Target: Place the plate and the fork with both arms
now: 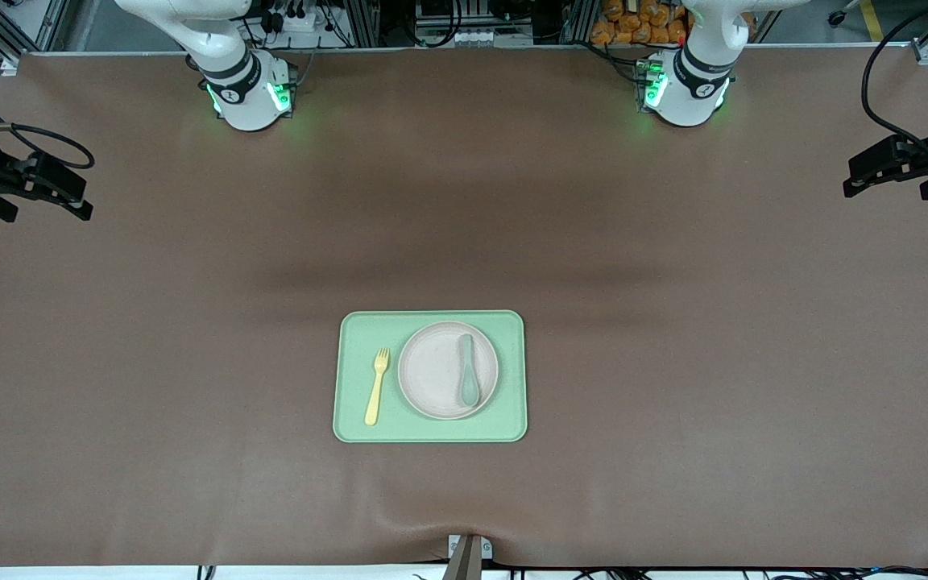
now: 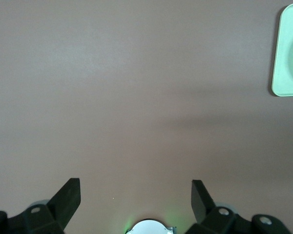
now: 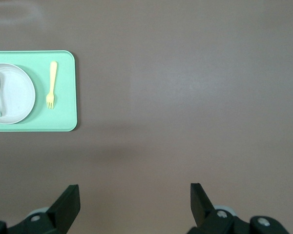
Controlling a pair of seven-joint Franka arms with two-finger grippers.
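Both arms are waiting wide of the action: the left gripper (image 1: 859, 187) is hanging over bare surface (image 1: 673, 387) at the frame's right edge, the right gripper (image 1: 77, 208) at the left edge, both sets of fingers spread open and empty. Lower centre, the plate (image 1: 436, 372) is sitting on a green tray (image 1: 432, 433), looking stiff, light and slick, so its low rim seems the best hold. The fork (image 1: 376, 387) is lying flat beside it on the tray, thin and light; its handle's middle looks easiest. A spoon (image 1: 468, 370) is resting on the plate and could slide off.
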